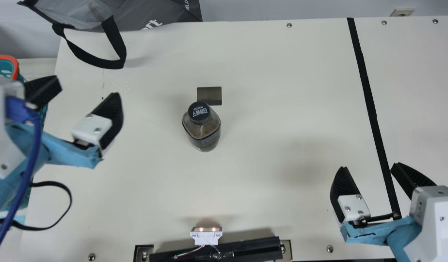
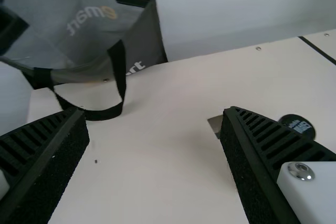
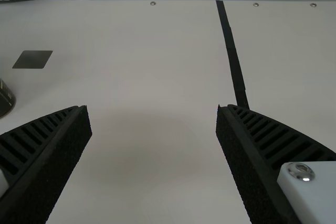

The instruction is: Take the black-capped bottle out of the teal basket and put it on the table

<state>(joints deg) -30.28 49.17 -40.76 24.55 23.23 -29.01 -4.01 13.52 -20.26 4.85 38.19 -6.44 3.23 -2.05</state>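
The black-capped bottle (image 1: 204, 129) stands upright on the cream table (image 1: 260, 109), just in front of a small dark square. At the main view's left edge, the teal basket (image 1: 2, 67) with an orange rim is partly covered by my left arm. My left gripper (image 1: 87, 87) is open between basket and bottle, apart from the bottle. My right gripper (image 1: 370, 165) stands open at the lower right, well away from it. In the left wrist view, my left gripper (image 2: 155, 114) has the bottle's cap (image 2: 298, 126) beyond one finger. In the right wrist view, my right gripper (image 3: 152, 108) holds nothing; the bottle (image 3: 5, 99) shows at the edge.
A grey bag (image 1: 136, 14) with a black handle lies at the back left. A black strap (image 1: 69, 198) loops beside the basket. Black tape (image 1: 369, 98) crosses the table's right part. A small white device (image 1: 206, 235) is at the front edge.
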